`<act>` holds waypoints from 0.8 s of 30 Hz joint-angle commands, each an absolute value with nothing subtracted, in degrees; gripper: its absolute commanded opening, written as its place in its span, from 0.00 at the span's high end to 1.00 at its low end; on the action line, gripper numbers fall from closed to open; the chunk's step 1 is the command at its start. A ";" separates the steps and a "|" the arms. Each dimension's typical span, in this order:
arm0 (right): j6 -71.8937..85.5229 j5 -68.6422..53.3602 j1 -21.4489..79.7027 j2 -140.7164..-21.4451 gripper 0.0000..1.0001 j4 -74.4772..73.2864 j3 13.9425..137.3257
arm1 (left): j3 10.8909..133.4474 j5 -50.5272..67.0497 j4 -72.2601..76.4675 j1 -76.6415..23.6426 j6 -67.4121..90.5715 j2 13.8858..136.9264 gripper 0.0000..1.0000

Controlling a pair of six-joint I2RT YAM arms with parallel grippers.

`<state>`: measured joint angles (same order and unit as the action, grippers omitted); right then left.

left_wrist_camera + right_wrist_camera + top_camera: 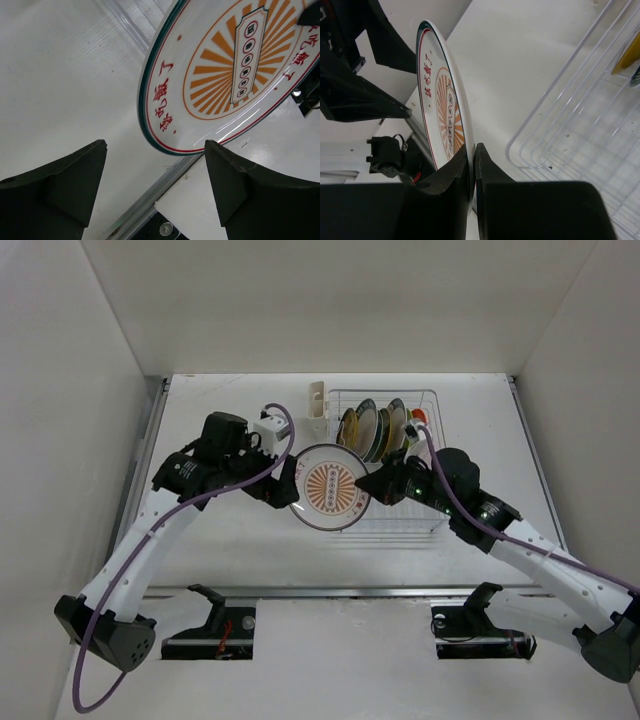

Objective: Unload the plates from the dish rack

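Plate (330, 487), round, white, with a dark teal rim, a thin red ring, red characters and an orange sunburst centre around a cartouche of small dots. We find it off the table (240, 550), between the two arms, and in the top view it overlaps the near left corner of the dish rack (435, 405).

Its face is turned up toward the top camera. Being round, it has no long axis, but the cartouche runs far to near between the arms.

Right arm (540, 550): jaws pinched narrow on the plate's right rim, one on each face. Left arm (150, 540): jaws spread wide just beside the left rim, and we see no contact.

Other plates (375, 428) stand on edge in the rack's far part, beside a cream cup (318, 400). The rack's clear wall lies just beside the held plate. White table shows to its left and near side, bounded by upright side walls (70, 390).
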<state>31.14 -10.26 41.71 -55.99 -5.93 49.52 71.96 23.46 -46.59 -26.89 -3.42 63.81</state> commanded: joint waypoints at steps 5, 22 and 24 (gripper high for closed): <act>32.61 -15.91 42.28 -54.58 1.00 5.09 47.64 | 72.77 33.04 -42.89 -26.19 -2.81 65.83 0.39; 32.61 -14.85 42.80 -56.86 1.00 7.38 46.05 | 71.02 33.57 -44.03 -25.14 -4.04 65.30 1.00; 32.61 -13.46 42.80 -57.47 1.00 7.38 46.66 | 71.02 34.10 -44.56 -25.14 -3.52 65.30 1.00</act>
<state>30.68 -13.91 41.71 -56.69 -1.08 45.91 71.64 31.27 -45.47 -24.49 -2.35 66.19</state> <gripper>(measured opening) 0.117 0.091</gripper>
